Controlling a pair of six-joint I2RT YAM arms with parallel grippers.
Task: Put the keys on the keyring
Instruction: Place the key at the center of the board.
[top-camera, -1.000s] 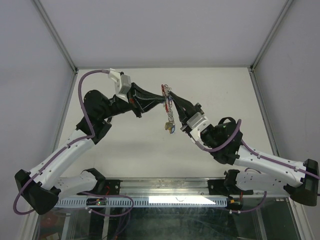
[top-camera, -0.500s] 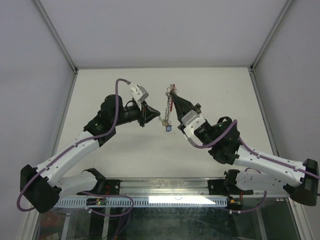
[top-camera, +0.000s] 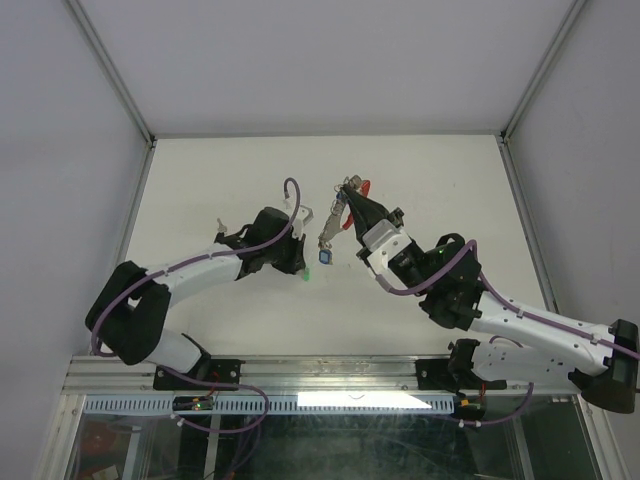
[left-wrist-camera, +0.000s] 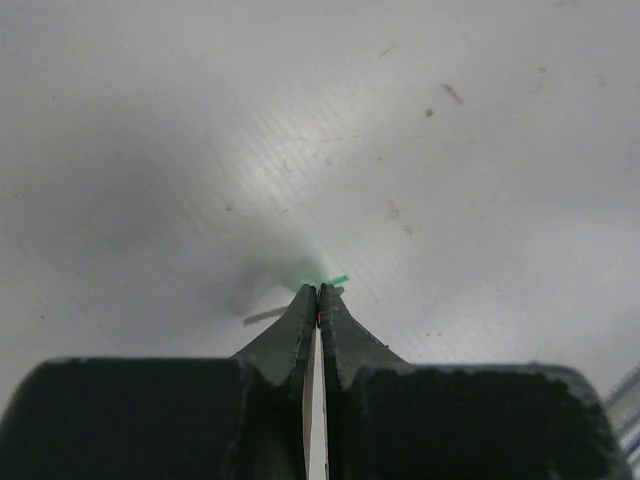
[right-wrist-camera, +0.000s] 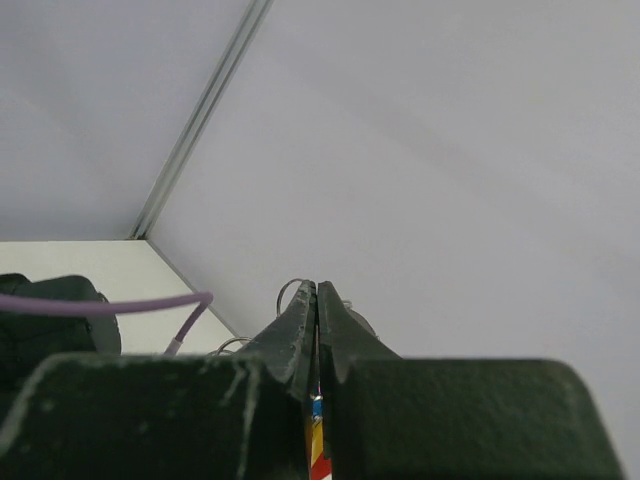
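Note:
My right gripper (top-camera: 348, 194) is shut on the keyring (top-camera: 338, 215) and holds it above the table. The red arc (top-camera: 365, 187) sticks out beside the tips, and the metal links hang down to the blue-framed tag (top-camera: 326, 256). In the right wrist view, wire rings (right-wrist-camera: 288, 292) poke out past my shut gripper (right-wrist-camera: 317, 287). My left gripper (top-camera: 300, 268) is low on the table, left of the tag. In the left wrist view it (left-wrist-camera: 318, 291) is shut, with a green-capped key (left-wrist-camera: 337, 278) at its tips and the key's metal blade (left-wrist-camera: 264, 316) showing to the left.
The white table (top-camera: 430, 170) is bounded by grey walls and metal corner posts. The left arm's purple cable (top-camera: 292, 195) loops up close to the hanging keyring. Another loose key shows on the table behind the left gripper.
My left gripper has left the keyring, swung back and dropped to the table below the tag. My right gripper still holds the keyring and has barely moved.

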